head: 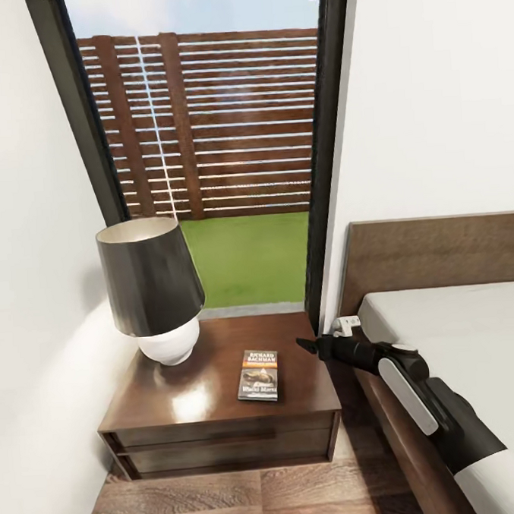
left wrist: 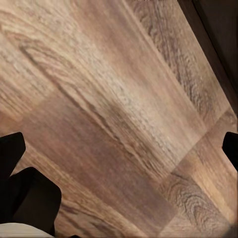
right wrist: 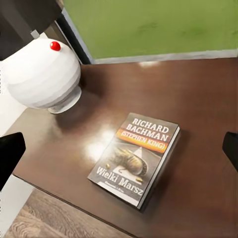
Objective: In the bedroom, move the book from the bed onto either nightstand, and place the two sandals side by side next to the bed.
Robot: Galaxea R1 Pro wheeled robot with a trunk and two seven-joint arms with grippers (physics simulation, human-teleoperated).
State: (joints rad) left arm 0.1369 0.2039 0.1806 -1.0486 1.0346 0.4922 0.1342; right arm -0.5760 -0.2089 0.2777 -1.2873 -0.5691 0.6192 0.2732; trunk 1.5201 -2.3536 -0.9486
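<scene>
My right fingers [head: 308, 347] are spread wide and hold nothing; in the right wrist view their dark tips [right wrist: 11, 151] sit at opposite edges of the picture with the book [right wrist: 135, 157] lying flat between and beyond them, untouched. In the head view those fingers hover just past the nightstand's bed-side edge, near the book [head: 259, 375] but apart from it. The book rests cover-up on the nightstand [head: 221, 411], on the half nearer the bed, its white "RICHARD BACHMAN" lettering readable. On the other half of that worktop stands a lamp [head: 155, 301] with a white round base and a dark shade. My right arm reaches in over the edge of the bed [head: 459, 328]. Behind the nightstand is the tall black-framed window [head: 237, 182]. My left fingers [left wrist: 119, 148] are also spread, empty, over the wood-plank floor [left wrist: 114, 94].
</scene>
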